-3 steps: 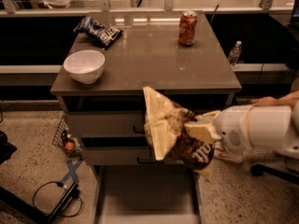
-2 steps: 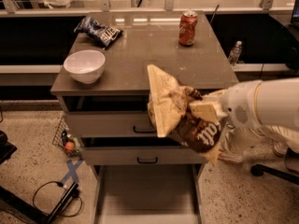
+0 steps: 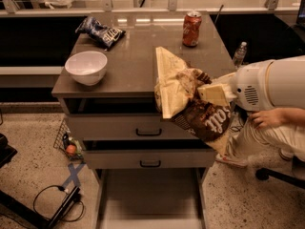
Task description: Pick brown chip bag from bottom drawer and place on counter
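Observation:
The brown chip bag [image 3: 190,99], crinkled, with tan edges and white lettering, hangs in the air at the front right corner of the counter [image 3: 138,66]. My gripper [image 3: 209,93] comes in from the right on a white arm and is shut on the bag's middle. The bag's tan top overlaps the counter's front edge; its brown bottom hangs in front of the upper drawers. The bottom drawer [image 3: 150,199] is pulled open below, its flat grey floor bare.
A white bowl [image 3: 86,67] sits at the counter's front left, a dark blue chip bag [image 3: 101,31] at the back left, a red soda can [image 3: 191,28] at the back right. A person's hand and leg [image 3: 267,123] are under my arm at right. Cables lie on the floor at left.
My gripper has lifted the brown chip bag up and slightly right, from in front of the drawers toward the counter's front edge.

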Robot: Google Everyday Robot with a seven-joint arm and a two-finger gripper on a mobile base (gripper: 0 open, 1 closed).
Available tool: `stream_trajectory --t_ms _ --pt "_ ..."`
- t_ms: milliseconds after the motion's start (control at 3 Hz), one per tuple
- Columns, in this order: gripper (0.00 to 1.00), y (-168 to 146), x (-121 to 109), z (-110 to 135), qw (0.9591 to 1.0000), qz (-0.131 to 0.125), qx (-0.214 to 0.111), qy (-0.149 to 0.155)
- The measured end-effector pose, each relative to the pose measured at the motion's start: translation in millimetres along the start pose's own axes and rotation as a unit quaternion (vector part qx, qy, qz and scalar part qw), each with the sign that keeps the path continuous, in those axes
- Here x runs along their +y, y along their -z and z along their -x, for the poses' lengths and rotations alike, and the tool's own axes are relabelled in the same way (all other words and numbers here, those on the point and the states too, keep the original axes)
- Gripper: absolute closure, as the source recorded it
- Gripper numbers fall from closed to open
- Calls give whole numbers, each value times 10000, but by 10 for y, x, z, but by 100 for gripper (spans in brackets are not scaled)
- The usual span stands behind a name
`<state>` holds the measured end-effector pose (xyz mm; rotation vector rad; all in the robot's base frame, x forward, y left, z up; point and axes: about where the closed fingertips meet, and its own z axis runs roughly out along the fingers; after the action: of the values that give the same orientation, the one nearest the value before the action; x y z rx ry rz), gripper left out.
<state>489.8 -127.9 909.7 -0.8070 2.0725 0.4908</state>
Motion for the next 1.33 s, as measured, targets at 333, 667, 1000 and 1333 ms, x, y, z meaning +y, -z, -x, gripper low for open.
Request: stream_trajectory --t_ms 333,667,1000,1333 --pt "100 -49 -112 170 9999 -44 1 150" --pt "100 -93 -346 525 9989 -166 72 439" --pt "100 -210 -665 888 9966 -310 257 725" --pt "100 -410 -1029 1178 9936 -439 458 930"
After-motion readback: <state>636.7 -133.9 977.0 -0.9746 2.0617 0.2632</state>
